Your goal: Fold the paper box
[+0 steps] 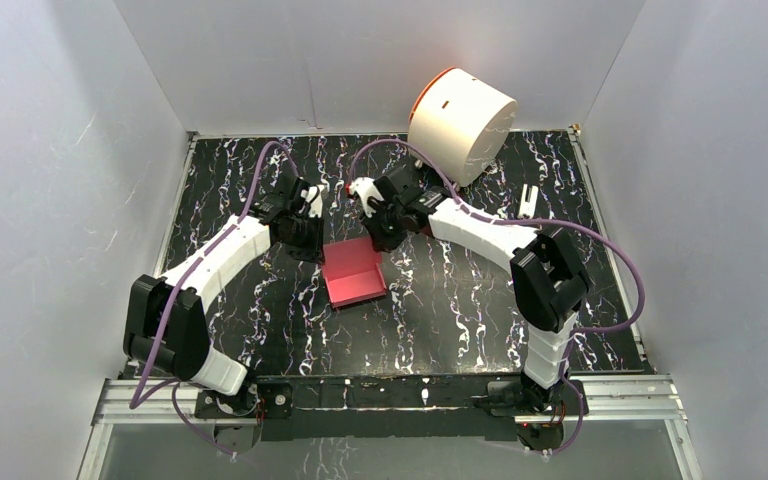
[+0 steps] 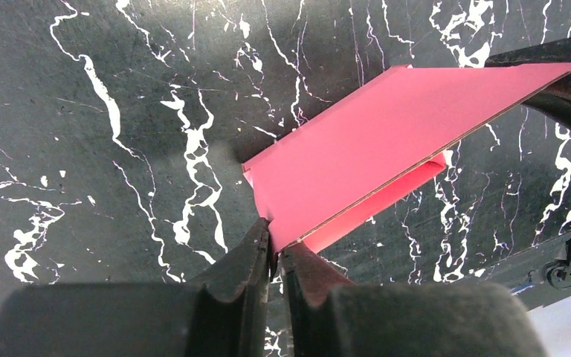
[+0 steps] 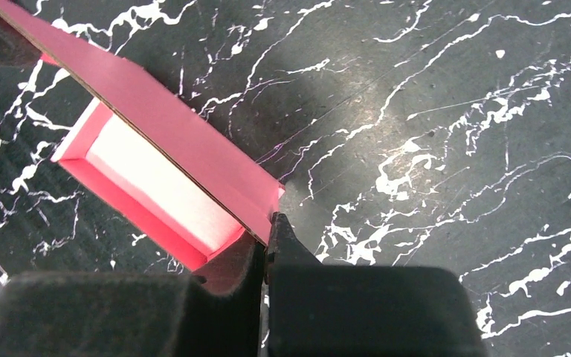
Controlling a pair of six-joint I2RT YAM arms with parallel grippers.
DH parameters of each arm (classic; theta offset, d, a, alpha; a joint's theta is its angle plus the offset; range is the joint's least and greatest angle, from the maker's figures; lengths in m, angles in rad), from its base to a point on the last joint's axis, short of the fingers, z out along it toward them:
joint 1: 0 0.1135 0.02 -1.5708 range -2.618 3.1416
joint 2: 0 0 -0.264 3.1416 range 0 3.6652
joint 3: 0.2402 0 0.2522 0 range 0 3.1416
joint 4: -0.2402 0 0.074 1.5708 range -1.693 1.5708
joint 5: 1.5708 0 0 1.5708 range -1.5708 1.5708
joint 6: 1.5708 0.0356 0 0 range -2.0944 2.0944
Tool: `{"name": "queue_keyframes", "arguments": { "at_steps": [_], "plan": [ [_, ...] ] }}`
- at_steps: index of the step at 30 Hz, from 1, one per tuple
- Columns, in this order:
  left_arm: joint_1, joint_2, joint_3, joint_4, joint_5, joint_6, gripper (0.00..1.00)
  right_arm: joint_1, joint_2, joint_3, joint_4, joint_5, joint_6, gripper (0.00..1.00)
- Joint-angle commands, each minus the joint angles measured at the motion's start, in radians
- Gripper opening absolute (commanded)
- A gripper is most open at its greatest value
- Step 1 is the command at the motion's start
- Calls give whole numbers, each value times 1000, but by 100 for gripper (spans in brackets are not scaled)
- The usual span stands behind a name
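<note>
The paper box (image 1: 353, 273) is pink-red cardboard, partly folded, on the black marbled table between the two arms. My left gripper (image 1: 312, 243) is shut on the box's upright back flap at its left corner; in the left wrist view the flap (image 2: 386, 141) runs away from the pinching gripper (image 2: 276, 249). My right gripper (image 1: 382, 240) is shut on the same flap's right corner. In the right wrist view the gripper (image 3: 269, 223) pinches the flap (image 3: 171, 123), with the open tray and its pale inside (image 3: 152, 190) below it.
A large white cylinder with an orange rim (image 1: 460, 122) lies at the back right of the table. A small white object (image 1: 528, 201) lies on the table behind the right arm. White walls enclose the table (image 1: 460, 300) on three sides.
</note>
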Motion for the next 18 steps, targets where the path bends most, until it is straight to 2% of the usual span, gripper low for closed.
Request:
{"name": "queue_keyframes", "arguments": {
  "at_steps": [1,3,9,18],
  "plan": [
    [1,-25,0,46,51,-102,5,49,-40,-4,58,109,126,4],
    [0,-29,-11,77,35,-143,1,66,-64,-38,112,179,204,0],
    [-15,-59,-55,227,-53,-249,0,123,-101,-102,224,411,374,0],
    [-102,-110,-148,448,-241,-363,0,201,-166,-255,502,664,493,0]
  ]
}}
